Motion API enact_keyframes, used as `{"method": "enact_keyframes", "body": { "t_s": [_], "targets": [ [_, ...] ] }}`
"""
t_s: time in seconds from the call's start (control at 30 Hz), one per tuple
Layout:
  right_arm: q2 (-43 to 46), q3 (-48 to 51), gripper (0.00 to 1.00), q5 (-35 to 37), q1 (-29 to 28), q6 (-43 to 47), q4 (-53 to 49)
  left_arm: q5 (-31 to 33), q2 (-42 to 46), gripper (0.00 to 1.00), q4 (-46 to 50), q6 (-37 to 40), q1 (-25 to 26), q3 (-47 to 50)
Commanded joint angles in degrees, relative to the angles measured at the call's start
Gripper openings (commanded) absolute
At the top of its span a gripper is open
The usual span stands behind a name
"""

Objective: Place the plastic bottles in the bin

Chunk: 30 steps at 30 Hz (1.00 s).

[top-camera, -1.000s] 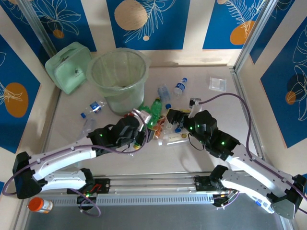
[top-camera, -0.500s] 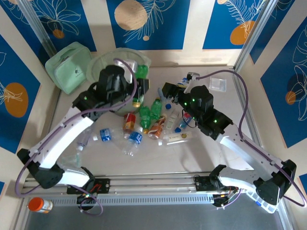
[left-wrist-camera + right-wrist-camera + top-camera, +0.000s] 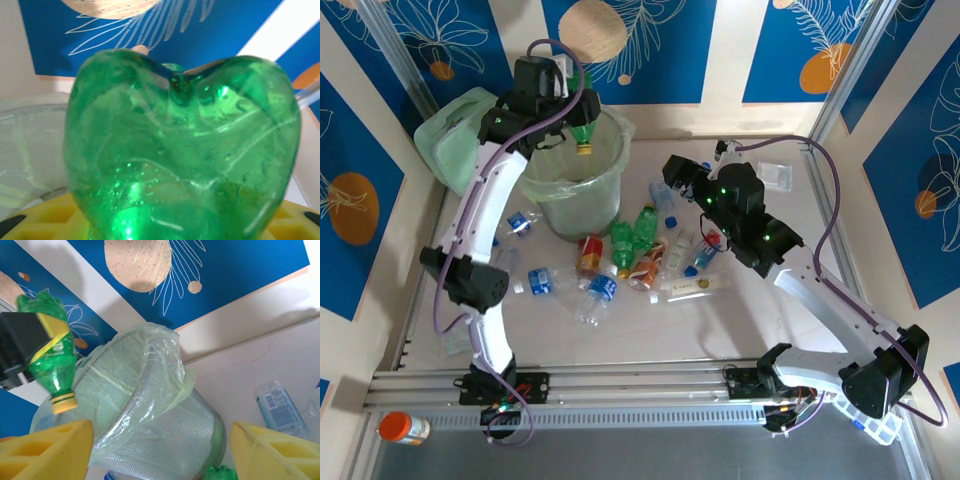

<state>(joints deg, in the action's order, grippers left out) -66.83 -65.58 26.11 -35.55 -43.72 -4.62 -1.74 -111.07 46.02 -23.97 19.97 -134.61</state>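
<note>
A green plastic bottle (image 3: 582,122) with a yellow cap hangs neck-down over the mouth of the tall round translucent pale-green bin (image 3: 570,200). The left gripper (image 3: 568,98) clamps it near its base. The left wrist view has the bottle's lobed base (image 3: 182,150) so close that it hides most of the yellow pads (image 3: 45,220); only their tops show along the bottom edge.

The right wrist view gives what that one cannot: the whole bottle (image 3: 50,360) from the side, its cap just above the rim, and the thin clear plastic liner (image 3: 160,370) crumpled over the bin (image 3: 165,440). What lies inside the bin I cannot make out; mesh wall and liner blur it, and from above the arm and bottle cover part of the opening.

The right gripper (image 3: 672,175) hovers beside the bin with its jaws wide and nothing between them (image 3: 160,447).

On the table (image 3: 770,300) the other bottles lie loose near the bin:
- two green bottles (image 3: 632,232)
- a red-labelled bottle (image 3: 588,255)
- clear blue-labelled bottles (image 3: 598,292)

One of the two green bottles (image 3: 220,474) is cut off by the frame edge in the right wrist view.

A pale green boxy container (image 3: 455,145) stands just left of the bin.
</note>
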Motion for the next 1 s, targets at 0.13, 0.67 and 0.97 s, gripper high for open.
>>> {"method": "enact_keyframes", "body": {
  "t_s": [0.13, 0.67, 0.97],
  "targets": [
    [-0.1, -2.0, 0.73, -0.4, -0.8, -2.3, -0.4, -3.7, -9.0, 0.13, 5.3, -1.2, -2.4, -6.2],
    [-1.3, -3.3, 0.73, 0.0, -0.9, -2.7, -1.6, -0.3, -3.2, 0.13, -3.7, -0.8, -2.6, 18.0],
    [1.4, -2.5, 0.73, 0.8, -1.5, -2.8, -1.2, 3.5, -7.3, 0.36, 0.0, -1.5, -3.1, 17.5]
  ]
}}
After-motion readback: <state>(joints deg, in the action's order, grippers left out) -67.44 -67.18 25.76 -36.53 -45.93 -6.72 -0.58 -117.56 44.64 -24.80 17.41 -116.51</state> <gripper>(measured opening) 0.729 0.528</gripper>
